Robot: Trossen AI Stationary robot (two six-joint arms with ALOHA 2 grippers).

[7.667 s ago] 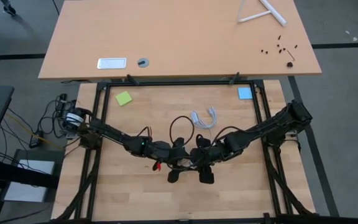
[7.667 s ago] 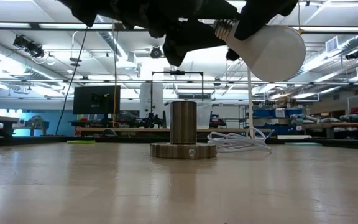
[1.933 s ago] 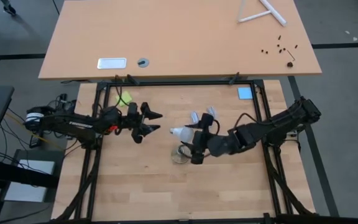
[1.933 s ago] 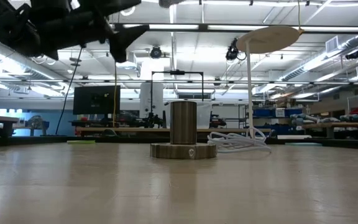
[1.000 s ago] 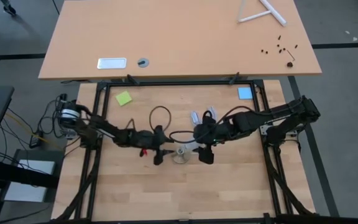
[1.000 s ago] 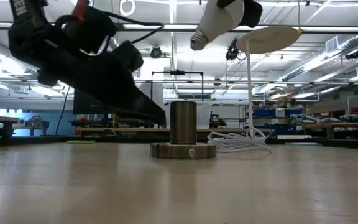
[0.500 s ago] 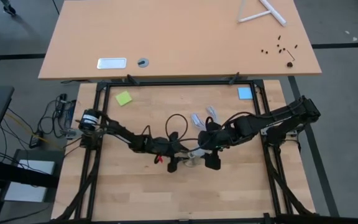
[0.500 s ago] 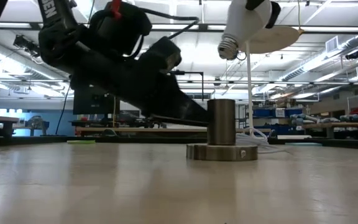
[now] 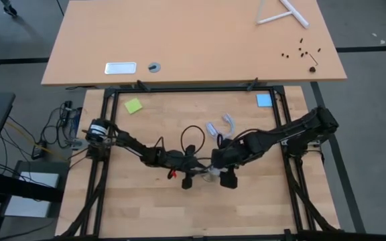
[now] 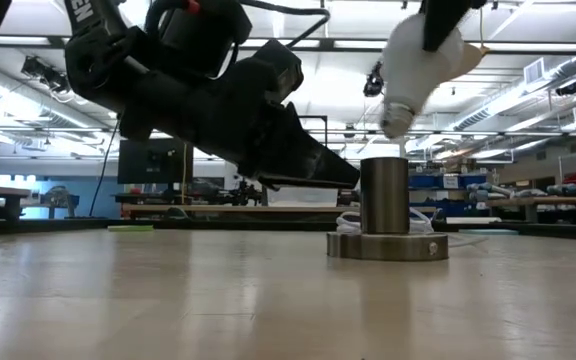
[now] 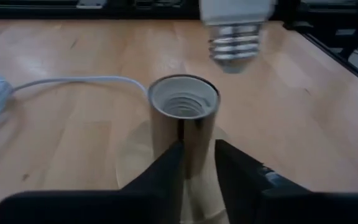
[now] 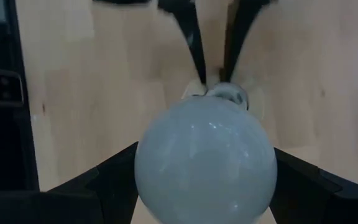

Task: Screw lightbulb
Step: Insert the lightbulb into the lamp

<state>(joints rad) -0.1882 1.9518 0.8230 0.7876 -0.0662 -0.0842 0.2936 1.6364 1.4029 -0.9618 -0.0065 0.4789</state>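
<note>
White lightbulb (image 10: 413, 62) now lower (just above socket (image 10: 386, 215))

1. Lightbulb (image 10: 415, 60): glass top cut by the upper edge in the low view; in the left wrist view only its screw end and neck show.
2. Right gripper (image 12: 205, 177): fingers mostly hidden behind the bulb in its own wrist view; partly in frame at the upper edge in the low view.
3. Socket (image 11: 184, 124): nearly covered by the bulb from the right wrist; under the arms and too small to read from above.
4. White cord (image 11: 55, 84): coil runs off the edge.
5. Left gripper (image 11: 197, 165): contact with the socket unclear.
</note>
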